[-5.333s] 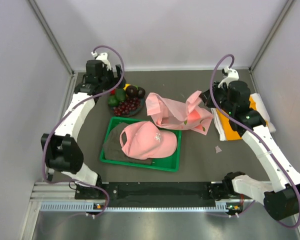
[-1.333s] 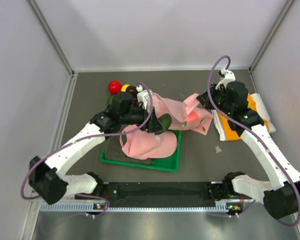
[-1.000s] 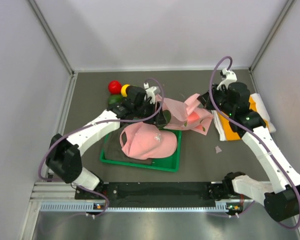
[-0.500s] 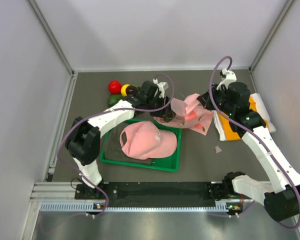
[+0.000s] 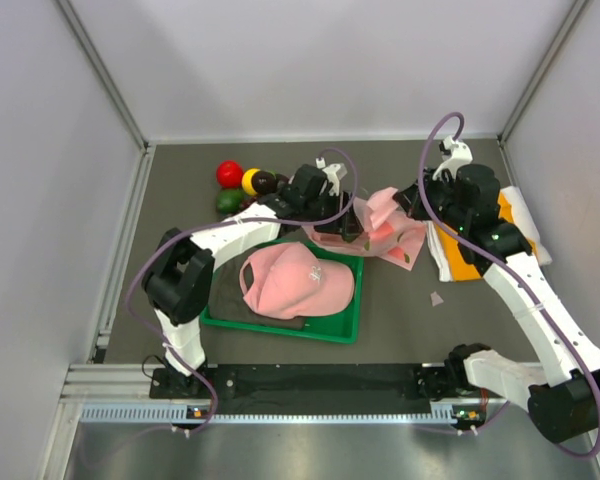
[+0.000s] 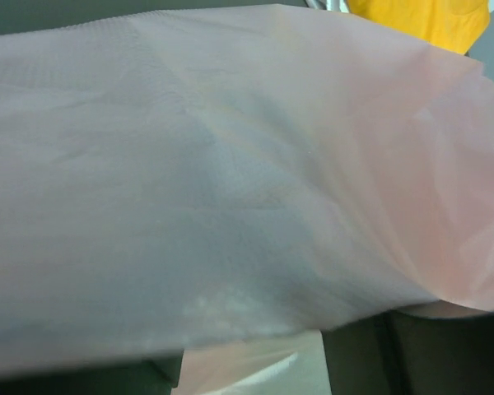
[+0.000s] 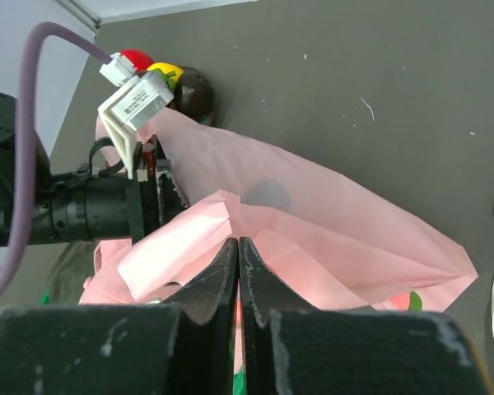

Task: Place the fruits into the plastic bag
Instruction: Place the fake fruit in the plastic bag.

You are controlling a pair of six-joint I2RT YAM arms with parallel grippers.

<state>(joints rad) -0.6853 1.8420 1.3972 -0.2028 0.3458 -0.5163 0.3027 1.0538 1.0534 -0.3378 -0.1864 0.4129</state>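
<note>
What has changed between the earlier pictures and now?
The left gripper swung from the fruits, carrying a green avocado, rightward into the mouth of the plastic bag; whether it has let go is hidden. The right gripper stayed shut on the bag's edge; pink cap unmoved.

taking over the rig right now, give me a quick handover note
Grippers: the right gripper is shut on the plastic bag edge, holding its mouth up. The left gripper is inside that mouth under the film; it is opening; whether it still holds something, cannot tell.
Fruits: red fruit, yellow citrus, dark brown fruit and green avocado lie on the table, far left, outside the bag.
Done: bag contents not visible.
Left: at least those four.
</note>
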